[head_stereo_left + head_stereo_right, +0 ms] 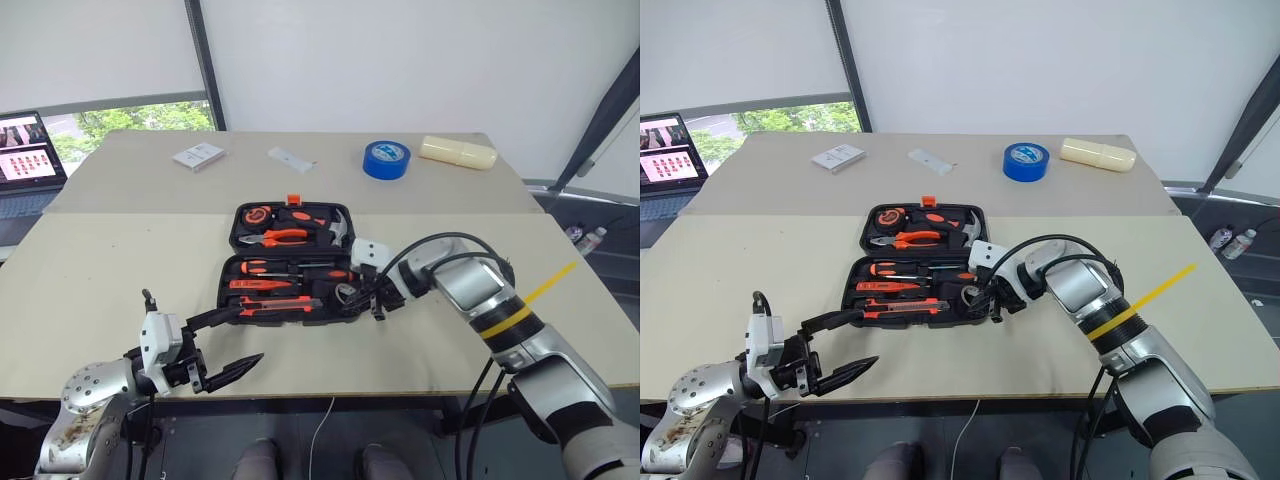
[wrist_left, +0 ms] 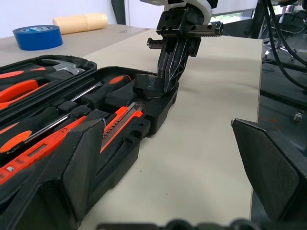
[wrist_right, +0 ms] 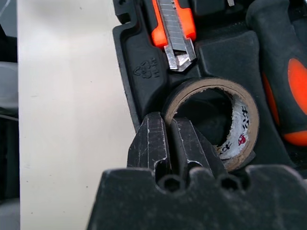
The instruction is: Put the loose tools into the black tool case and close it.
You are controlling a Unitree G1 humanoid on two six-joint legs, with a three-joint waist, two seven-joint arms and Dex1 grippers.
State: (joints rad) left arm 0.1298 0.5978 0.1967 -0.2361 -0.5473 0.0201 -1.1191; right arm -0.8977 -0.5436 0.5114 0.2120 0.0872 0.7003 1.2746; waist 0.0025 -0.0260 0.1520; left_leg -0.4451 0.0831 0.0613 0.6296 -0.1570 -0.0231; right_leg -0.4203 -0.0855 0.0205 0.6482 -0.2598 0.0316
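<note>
The black tool case (image 1: 236, 215) lies open in the middle of the table. Its near half holds the orange-and-black screwdrivers (image 1: 292, 269) and the utility knife (image 1: 272, 305). The small dark grey tape roll (image 3: 240, 125) sits in the recess at that half's right end, beside the knife's blade (image 3: 175, 48). My right gripper (image 1: 352, 296) reaches down and leftward into that corner, shut on the roll's wall. One finger (image 3: 149, 143) is outside the ring, the other inside. My left gripper (image 1: 245, 332) hovers open at the table's front left, just short of the case, with nothing between its fingers.
Pliers (image 1: 275, 238), a hammer and a tape measure sit in the case's far half. At the table's back lie a blue tape roll (image 1: 386, 158), a cream cylinder (image 1: 458, 152), a white box (image 1: 198, 156) and a small white strip (image 1: 290, 158). A laptop (image 1: 28, 148) stands far left.
</note>
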